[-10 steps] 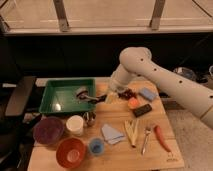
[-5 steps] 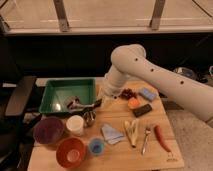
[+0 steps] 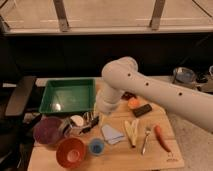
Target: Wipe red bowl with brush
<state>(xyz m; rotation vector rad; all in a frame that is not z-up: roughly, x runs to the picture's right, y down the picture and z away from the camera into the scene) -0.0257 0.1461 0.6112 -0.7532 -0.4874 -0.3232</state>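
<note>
**At the table's left-middle: gripper high up near the white cup, red bowl at the front edge**

Over the wooden table point(image 3: 117, 159), the gripper point(image 3: 89, 121) is held high, just in front of the green tray point(image 3: 69, 94) and near the white cup point(image 3: 77, 119). The white arm point(image 3: 150, 90) comes in from the right and bends down to it. Fingers are pressed together, no gap.

A slim dark shape at the fingertips reads as the brush point(image 3: 75, 128), running left toward the dark purple bowl point(image 3: 46, 131), with a greyish bit near that bowl's rim. Too blurry to tell whether the fingers actually pinch it.

The red bowl point(image 3: 70, 151) is upright at the front-left of the table, near the front edge. It is in front of the gripper and apart from it, with the purple bowl just behind-left and the small blue cup point(image 3: 96, 146) just to its right. Pale inside, contents not readable. The brush is not touching the red bowl.

Other items:
- A light blue cloth point(image 3: 112, 134) lies right of the gripper.
- Then comes a pale yellow item point(image 3: 131, 132).
- A silver fork point(image 3: 146, 139) is next.
- A long red item point(image 3: 161, 137) is furthest right.
- Behind these, close to the arm, are an orange item point(image 3: 133, 103) and a black block point(image 3: 142, 110).
- A dark chair point(image 3: 17, 100) stands off the table's left side.
</note>
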